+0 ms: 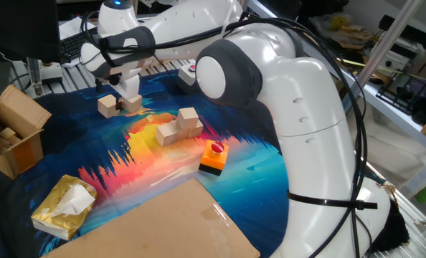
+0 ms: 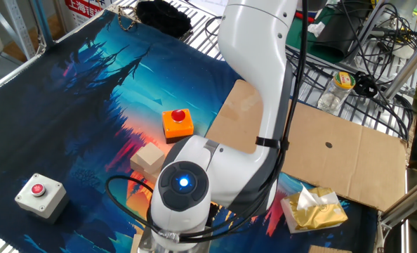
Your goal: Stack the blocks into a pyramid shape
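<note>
Two pale wooden blocks sit side by side at the far left of the mat. Nearer the middle, a small group has one block resting on top of two others. My gripper points down directly over the right one of the far-left pair, its fingertips at the block's top. I cannot make out how wide the jaws stand. In the other fixed view the arm hides the gripper, and only some of the blocks show.
An orange-and-black block with a red button lies just right of the group. A grey button box, an open cardboard box, a yellow bag and a cardboard sheet ring the mat.
</note>
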